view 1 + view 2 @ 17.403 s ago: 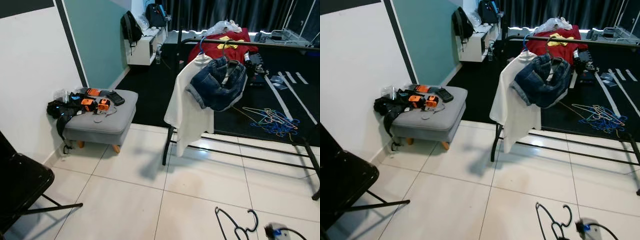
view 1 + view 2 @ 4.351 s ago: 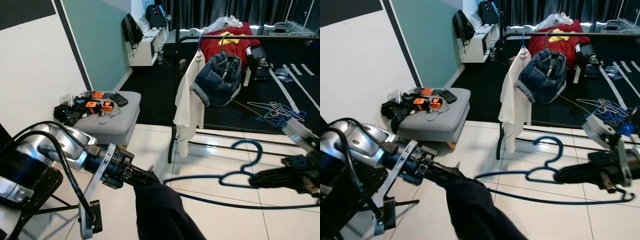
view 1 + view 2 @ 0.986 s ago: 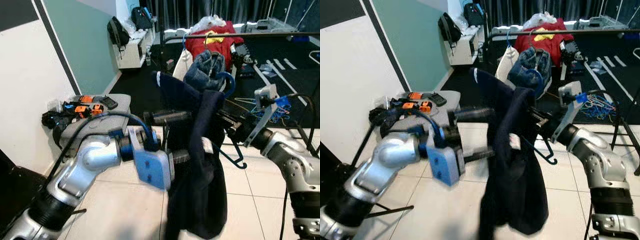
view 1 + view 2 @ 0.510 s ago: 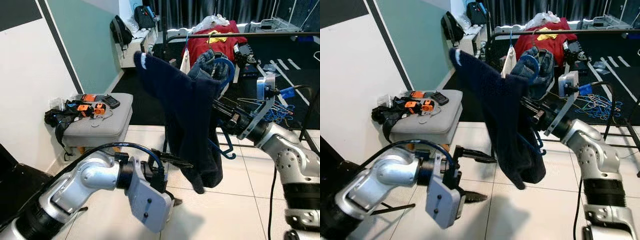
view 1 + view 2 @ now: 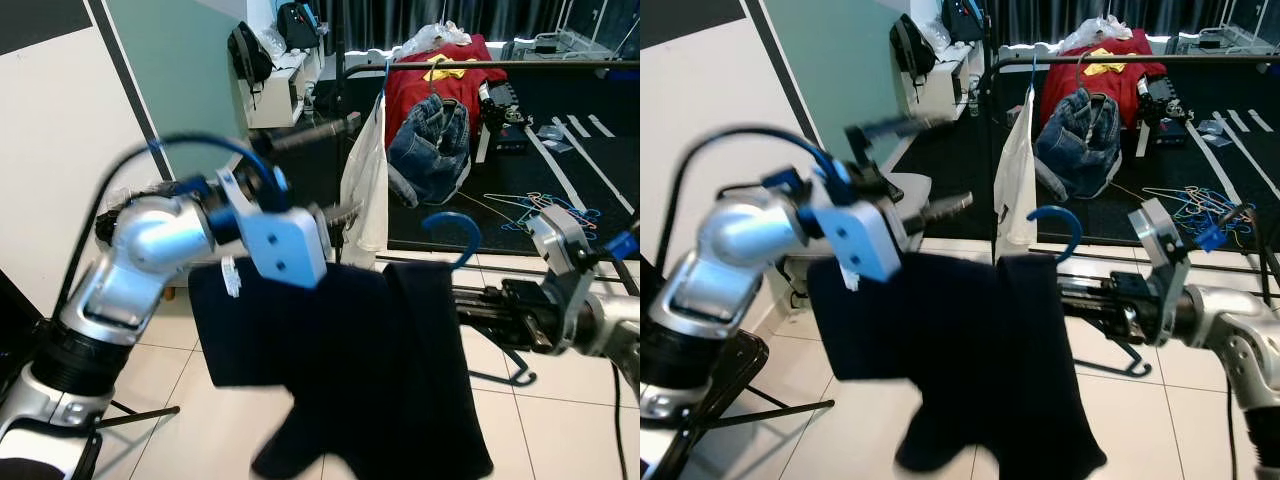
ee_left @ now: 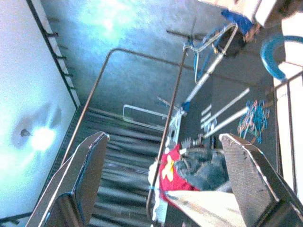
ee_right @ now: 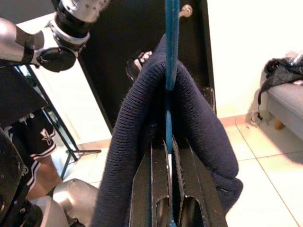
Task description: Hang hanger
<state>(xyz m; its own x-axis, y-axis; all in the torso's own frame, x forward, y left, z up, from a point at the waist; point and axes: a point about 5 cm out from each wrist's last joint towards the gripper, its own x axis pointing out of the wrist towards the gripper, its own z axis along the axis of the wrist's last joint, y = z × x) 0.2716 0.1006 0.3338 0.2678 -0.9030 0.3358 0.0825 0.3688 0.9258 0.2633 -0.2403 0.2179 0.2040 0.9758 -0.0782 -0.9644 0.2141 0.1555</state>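
Since half a second ago the left gripper (image 5: pixel 345 170) is rising off the garment (image 5: pixel 370 370), fingers spread, while the right gripper (image 7: pixel 166 156) is pinching the hanger (image 5: pixel 452 230) short of the rail (image 5: pixel 480 67); the loosely draped garment risks sliding off, and free rail remains right of the jeans (image 5: pixel 430 145).

Hanger (image 5: pixel 455 232): blue, curved hook upright, body largely hidden beneath the garment; one lower loop shows beside the garment's edge. Held off the floor, in front of the clothes rail (image 5: pixel 480 67) and below its bar, well apart from it. In the right wrist view its thin blue shank runs straight along the garment's fold.

Garment (image 5: pixel 370 370): dark navy knit, draped over the hanger, hanging in loose folds, one side spread wide toward the wall, hem clear of the tiled floor.
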